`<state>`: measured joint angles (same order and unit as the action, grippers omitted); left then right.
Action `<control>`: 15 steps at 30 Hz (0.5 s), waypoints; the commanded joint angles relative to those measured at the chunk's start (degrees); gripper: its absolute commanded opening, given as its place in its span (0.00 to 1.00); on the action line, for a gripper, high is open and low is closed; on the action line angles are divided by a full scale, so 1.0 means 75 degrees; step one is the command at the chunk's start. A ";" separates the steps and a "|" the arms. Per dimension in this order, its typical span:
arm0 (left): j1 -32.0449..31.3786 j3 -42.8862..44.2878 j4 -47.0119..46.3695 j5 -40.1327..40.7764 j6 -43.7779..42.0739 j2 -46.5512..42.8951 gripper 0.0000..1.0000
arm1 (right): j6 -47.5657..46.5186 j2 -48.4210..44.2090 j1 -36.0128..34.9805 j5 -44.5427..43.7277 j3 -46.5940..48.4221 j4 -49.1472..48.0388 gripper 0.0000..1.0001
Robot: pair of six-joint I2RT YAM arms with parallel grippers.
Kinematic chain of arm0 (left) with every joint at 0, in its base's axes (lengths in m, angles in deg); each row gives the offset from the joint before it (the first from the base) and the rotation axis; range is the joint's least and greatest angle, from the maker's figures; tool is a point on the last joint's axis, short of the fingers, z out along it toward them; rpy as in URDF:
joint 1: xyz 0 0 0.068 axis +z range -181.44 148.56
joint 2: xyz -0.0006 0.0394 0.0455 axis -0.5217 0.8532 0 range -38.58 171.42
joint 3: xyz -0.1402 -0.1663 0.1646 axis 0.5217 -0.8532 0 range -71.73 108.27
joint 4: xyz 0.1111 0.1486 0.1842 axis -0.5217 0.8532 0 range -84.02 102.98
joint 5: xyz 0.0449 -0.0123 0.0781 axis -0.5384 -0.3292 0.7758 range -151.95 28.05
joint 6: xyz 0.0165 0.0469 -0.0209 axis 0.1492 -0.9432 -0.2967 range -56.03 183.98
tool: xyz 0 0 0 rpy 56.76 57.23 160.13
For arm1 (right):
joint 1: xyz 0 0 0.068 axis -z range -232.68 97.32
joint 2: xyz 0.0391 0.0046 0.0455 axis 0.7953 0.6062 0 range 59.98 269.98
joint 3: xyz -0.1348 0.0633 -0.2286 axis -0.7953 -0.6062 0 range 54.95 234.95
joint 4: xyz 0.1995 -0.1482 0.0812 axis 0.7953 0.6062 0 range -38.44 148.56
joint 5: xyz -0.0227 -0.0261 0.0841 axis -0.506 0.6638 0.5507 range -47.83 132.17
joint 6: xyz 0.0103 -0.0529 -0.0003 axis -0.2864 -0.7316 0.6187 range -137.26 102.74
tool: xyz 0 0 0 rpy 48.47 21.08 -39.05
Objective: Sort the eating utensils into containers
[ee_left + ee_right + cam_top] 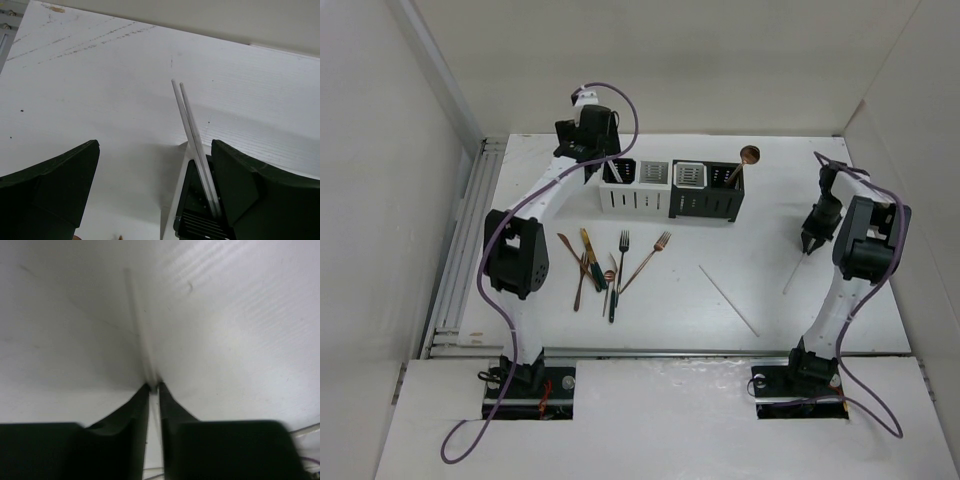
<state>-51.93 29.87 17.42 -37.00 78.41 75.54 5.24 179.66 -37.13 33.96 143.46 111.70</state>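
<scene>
Beneath both arms lies the white table point(770, 210), the largest thing in view. Well to the left of the right end effector point(807, 245), and just under the left end effector point(600, 155), stands the row of containers point(670, 190): two white ones on the left and two black ones on the right, joined side by side.

The left end effector hangs over the leftmost white container point(620, 195). From its own camera the left end effector point(155, 150) is released, its dark fingers point(55, 190) spread wide apart and touching nothing. Between them, closer to the right-hand finger, two upright sticks point(191, 135) stand side by side in that container point(172, 210), leaning slightly.

Nearer the arm bases than the left end effector, and to its right, the loose utensils point(610, 270) lie on the table in a fanned cluster: copper, gold and dark-handled forks and spoons, some crossing each other. A copper spoon point(749, 154) stands in the rightmost black container, between the two end effectors, bowl upward.

The right end effector point(155, 386) is clenched on a thin white stick point(796, 272), fingertips nearly meeting around it. The stick slants down from the tips towards the table; whether its far end touches the surface cannot be told. In the wrist view the white stick point(136, 315) is blurred.

Left of the right end effector and nearer the bases, a second stick point(730, 302) lies flat on the table, apart from everything else.
</scene>
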 commanded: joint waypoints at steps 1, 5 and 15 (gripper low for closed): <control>0.0025 -0.0059 -0.0178 0.0154 -0.0155 -0.0638 0.93 | -0.0035 0.0379 -0.0187 0.0016 0.0211 -0.1093 0.24; 0.0025 -0.0129 -0.0178 0.0223 -0.0155 -0.0639 0.93 | -0.0117 -0.0018 -0.0269 0.0226 -0.0631 -0.1011 0.29; 0.0025 -0.0199 -0.0108 0.0013 -0.0015 -0.0709 0.93 | -0.0117 -0.0535 -0.0480 0.0555 -0.1781 -0.1280 0.31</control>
<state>-51.93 28.36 17.29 -36.94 77.97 74.65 3.91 173.08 -40.02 36.54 133.60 105.82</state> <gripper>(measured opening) 0.924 0.310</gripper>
